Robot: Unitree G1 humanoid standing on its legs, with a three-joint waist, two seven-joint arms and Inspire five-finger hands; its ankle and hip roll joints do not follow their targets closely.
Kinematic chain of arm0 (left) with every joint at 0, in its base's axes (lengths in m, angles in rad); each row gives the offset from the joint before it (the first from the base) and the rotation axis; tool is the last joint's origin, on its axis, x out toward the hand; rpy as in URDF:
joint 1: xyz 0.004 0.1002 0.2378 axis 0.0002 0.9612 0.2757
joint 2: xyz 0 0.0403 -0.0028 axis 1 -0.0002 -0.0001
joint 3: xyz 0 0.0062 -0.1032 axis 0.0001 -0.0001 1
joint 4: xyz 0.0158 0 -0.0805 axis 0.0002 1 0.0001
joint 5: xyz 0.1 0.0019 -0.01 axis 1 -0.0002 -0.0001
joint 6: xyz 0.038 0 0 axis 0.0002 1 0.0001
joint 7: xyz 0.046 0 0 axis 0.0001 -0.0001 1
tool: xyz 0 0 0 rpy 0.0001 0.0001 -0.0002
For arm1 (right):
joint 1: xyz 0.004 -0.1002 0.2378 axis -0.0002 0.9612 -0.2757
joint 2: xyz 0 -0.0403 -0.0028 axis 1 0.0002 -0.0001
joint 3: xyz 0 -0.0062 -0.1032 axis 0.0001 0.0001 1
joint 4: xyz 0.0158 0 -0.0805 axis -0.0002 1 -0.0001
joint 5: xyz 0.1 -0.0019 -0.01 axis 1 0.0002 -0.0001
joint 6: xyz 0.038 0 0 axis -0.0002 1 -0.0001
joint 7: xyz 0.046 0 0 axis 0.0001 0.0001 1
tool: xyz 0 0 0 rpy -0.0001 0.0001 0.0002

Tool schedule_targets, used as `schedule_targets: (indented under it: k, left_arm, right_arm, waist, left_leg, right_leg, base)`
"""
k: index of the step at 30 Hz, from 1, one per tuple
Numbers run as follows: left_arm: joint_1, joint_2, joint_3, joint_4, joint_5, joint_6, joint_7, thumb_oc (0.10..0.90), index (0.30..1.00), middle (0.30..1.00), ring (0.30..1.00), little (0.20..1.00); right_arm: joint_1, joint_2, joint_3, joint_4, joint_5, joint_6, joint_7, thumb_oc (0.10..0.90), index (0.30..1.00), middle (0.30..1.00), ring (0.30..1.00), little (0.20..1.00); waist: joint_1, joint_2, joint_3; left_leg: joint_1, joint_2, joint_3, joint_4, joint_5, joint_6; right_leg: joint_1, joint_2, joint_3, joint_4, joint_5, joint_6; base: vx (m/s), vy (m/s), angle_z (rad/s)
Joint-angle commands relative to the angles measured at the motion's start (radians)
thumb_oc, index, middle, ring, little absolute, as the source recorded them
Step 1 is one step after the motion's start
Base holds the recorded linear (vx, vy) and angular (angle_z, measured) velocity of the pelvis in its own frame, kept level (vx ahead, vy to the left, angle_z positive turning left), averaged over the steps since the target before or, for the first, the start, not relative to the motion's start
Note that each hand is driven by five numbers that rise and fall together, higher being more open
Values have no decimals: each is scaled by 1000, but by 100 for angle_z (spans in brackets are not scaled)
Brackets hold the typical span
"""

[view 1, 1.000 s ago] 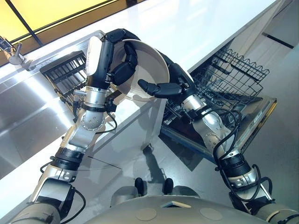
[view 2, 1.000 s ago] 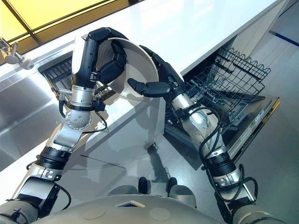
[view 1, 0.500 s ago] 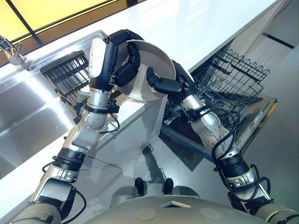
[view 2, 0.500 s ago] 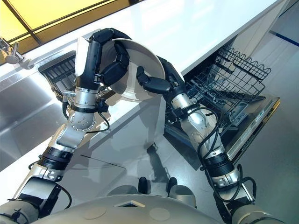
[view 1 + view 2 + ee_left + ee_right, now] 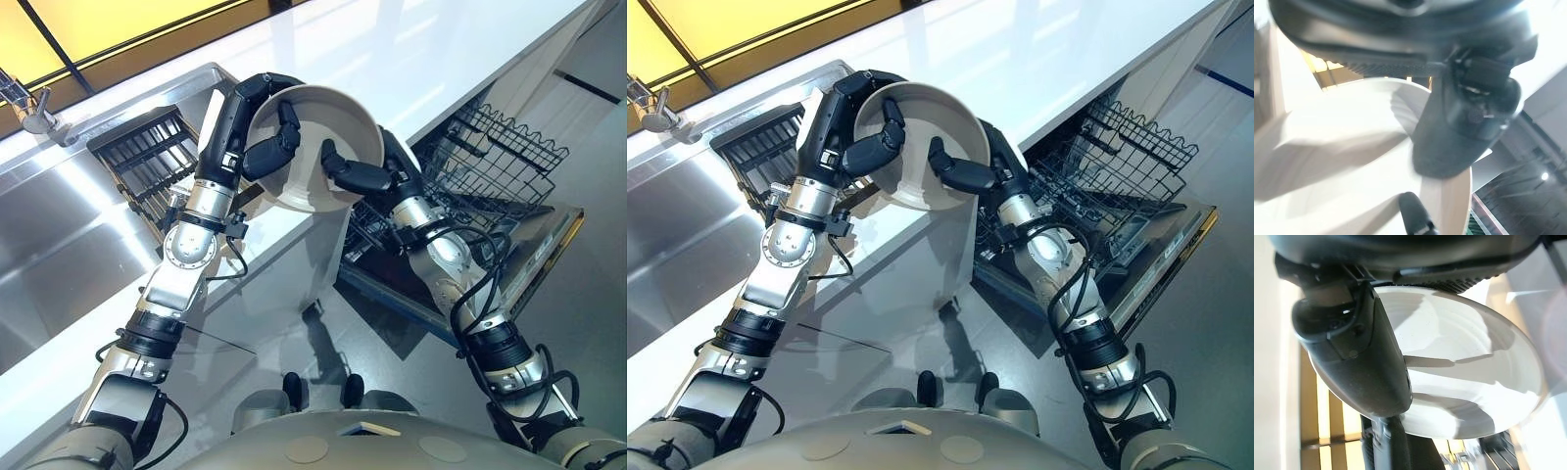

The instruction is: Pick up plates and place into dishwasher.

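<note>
Left hand [image 5: 257,145] has its fingers hooked over the rim of the plate [image 5: 315,147] with the thumb pressed on the inner face, and the right hand [image 5: 364,174] pinches the opposite edge the same way, thumb inside, fingers behind. So in the left eye view the plate is up in the air between both hands, over the front edge of the white table [image 5: 411,49], tilted on edge with its hollow side facing the camera. My guess is it's a handover: the dishwasher sits on the right arm's side, so the right hand needs the plate to carry it over.

Right eye view, same deal. The black drying rack [image 5: 759,157] sits in the steel sink [image 5: 676,235] by the left arm, no dishes that I can make out in it. The dishwasher's lower rack [image 5: 1097,186] is pulled out over the open door [image 5: 1161,259]; it looks like bare wire, though the part behind the right arm is hidden.

Left wrist view: thumb lying across the pale plate [image 5: 1342,161], clamped on it.

Right wrist view: thumb across the plate's [image 5: 1469,367] inner face, so it's gripping too. Tilted like this the plate is roughly set up to slot between tines, I'd say.
</note>
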Motion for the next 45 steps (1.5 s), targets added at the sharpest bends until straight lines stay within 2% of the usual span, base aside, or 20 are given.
schedule_targets:
  k: [1, 4, 7, 10, 16, 20, 25, 30, 37, 45]
  left_arm:
    - [-64, 38, 86, -26, -43, -26, 7, 800, 900, 900, 900, 900]
    - [-38, 76, 166, -15, -76, -3, 7, 800, 900, 900, 900, 900]
    - [-13, 111, 255, 3, -145, 30, -12, 800, 900, 900, 900, 900]
    - [14, 120, 320, 40, -202, 26, -16, 800, 900, 900, 900, 900]
    - [75, 128, 411, 87, -150, -9, -29, 800, 900, 900, 900, 900]
    - [108, 157, 449, 101, -115, 7, -16, 800, 900, 900, 900, 900]
    - [135, 176, 461, 144, -96, 0, -7, 800, 900, 900, 900, 900]
    - [132, 194, 435, 155, -85, -2, 12, 800, 900, 900, 900, 900]
    - [104, 221, 406, 155, -95, 10, 27, 800, 900, 900, 900, 900]
    - [142, 254, 429, 150, -119, 43, -16, 800, 900, 900, 900, 900]
  right_arm:
    - [-178, -63, -278, 6, -333, -308, -245, 100, 300, 300, 300, 200]
    - [-160, -149, -332, 49, -504, -360, -335, 100, 300, 300, 300, 200]
    - [-133, -217, -393, 88, -564, -367, -382, 100, 300, 300, 300, 200]
    - [-107, -264, -440, 135, -577, -352, -389, 100, 300, 300, 300, 200]
    - [-20, -318, -516, 248, -582, -302, -313, 100, 300, 300, 300, 200]
    - [65, -342, -528, 361, -583, -282, -210, 100, 300, 300, 300, 200]
    - [100, -358, -489, 485, -649, -287, -172, 100, 300, 300, 300, 200]
    - [32, -399, -429, 584, -685, -237, -200, 100, 300, 300, 300, 200]
    - [-162, -478, -346, 759, -712, -165, -279, 100, 300, 300, 300, 200]
    - [-172, -506, -340, 830, -811, -86, -356, 100, 300, 300, 300, 200]
  waist:
    - [7, 6, -145]
    - [9, 7, -148]
    - [12, 8, -153]
    - [11, 8, -154]
    - [4, 10, -154]
    - [-3, 14, -144]
    - [1, 20, -122]
    - [19, 31, -76]
    - [73, 49, -13]
    - [109, 47, -7]
  left_leg:
    - [-35, -22, -32, 0, -64, 9]
    - [-29, -26, -31, 0, -69, 10]
    - [-25, -30, -32, 0, -73, 11]
    - [-22, -33, -31, 0, -77, 12]
    - [-22, -36, -21, 0, -79, 16]
    - [-20, -39, -11, 0, -78, 25]
    - [-9, -46, -1, 0, -88, 41]
    - [-5, -57, 5, 0, -79, 56]
    - [-49, -80, -2, 44, -70, 71]
    - [-49, -90, -21, 58, -65, 82]
  right_leg:
    - [-28, 4, -6, 110, -101, 50]
    - [-25, 4, -1, 102, -99, 53]
    - [-19, 2, 4, 87, -96, 56]
    - [-18, 2, 9, 78, -93, 58]
    - [-28, -7, 20, 90, -83, 68]
    - [-49, -22, 25, 123, -73, 77]
    - [-87, -50, 21, 191, -56, 102]
    - [-137, -82, 13, 279, -30, 124]
    - [-169, -108, 9, 351, -37, 111]
    - [-153, -124, 1, 399, -21, 102]
  base:
    - [40, 8, -1]
    - [44, 11, -2]
    - [59, 14, -3]
    - [51, 26, -9]
    - [54, 64, -7]
    - [63, 99, -1]
    - [101, 110, 1]
    - [120, 144, -1]
    - [92, 132, 4]
    - [171, 74, 18]
